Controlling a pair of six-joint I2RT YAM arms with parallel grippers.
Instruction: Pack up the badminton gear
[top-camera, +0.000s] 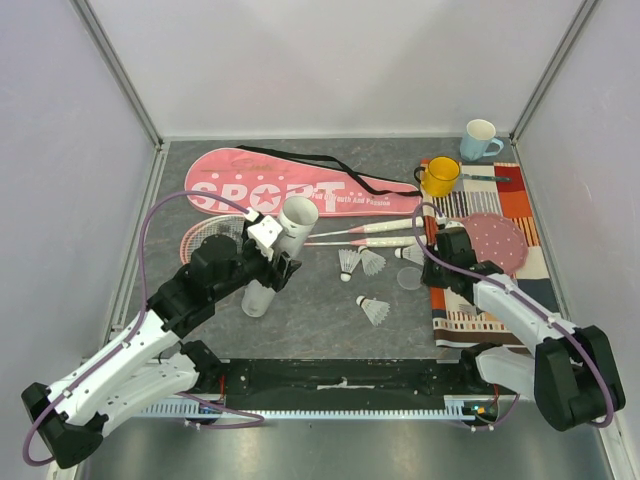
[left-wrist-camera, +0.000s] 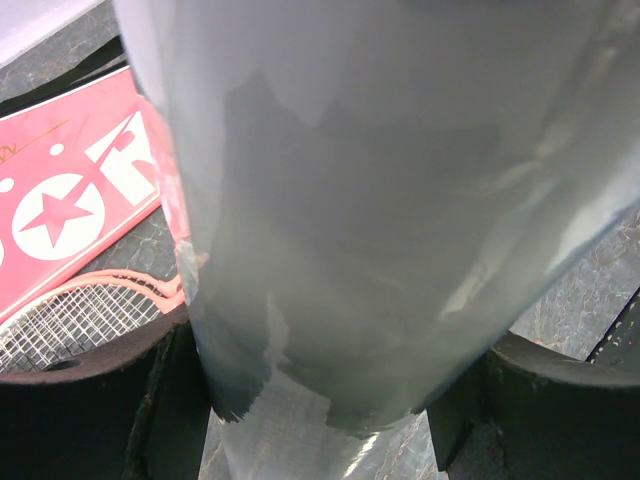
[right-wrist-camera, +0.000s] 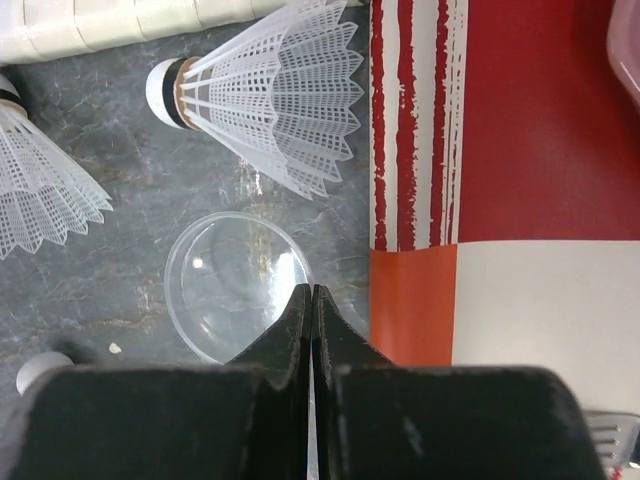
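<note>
My left gripper (top-camera: 268, 268) clamps the tube (left-wrist-camera: 400, 200) across its middle, mouth up, while my right gripper (right-wrist-camera: 312, 300), fingers pressed together on nothing I can see, hangs over the cap (right-wrist-camera: 235, 285), a shuttlecock (right-wrist-camera: 270, 90) just ahead: best open wide, then pinch its cork gently.

Dark grey stone-look table (top-camera: 300, 335). Back left: pink "SPORT" bag (top-camera: 290, 190), lying flat. In front of it, upper racket (top-camera: 385, 227) and lower racket (top-camera: 372, 242), side by side, white handles pointing right. Near the handles: left shuttlecock (top-camera: 348, 263) beside second shuttlecock (top-camera: 372, 262), third shuttlecock (top-camera: 411, 254) just beside the cloth, fourth shuttlecock (top-camera: 376, 311) apart, nearer the arms. Clear lid (top-camera: 410, 278) flat below the third. Striped cloth (top-camera: 500, 305) covers the right side. Pale blue cup (top-camera: 480, 140) back right. White tube (top-camera: 262, 292) tilted, lower end at the surface.
</note>
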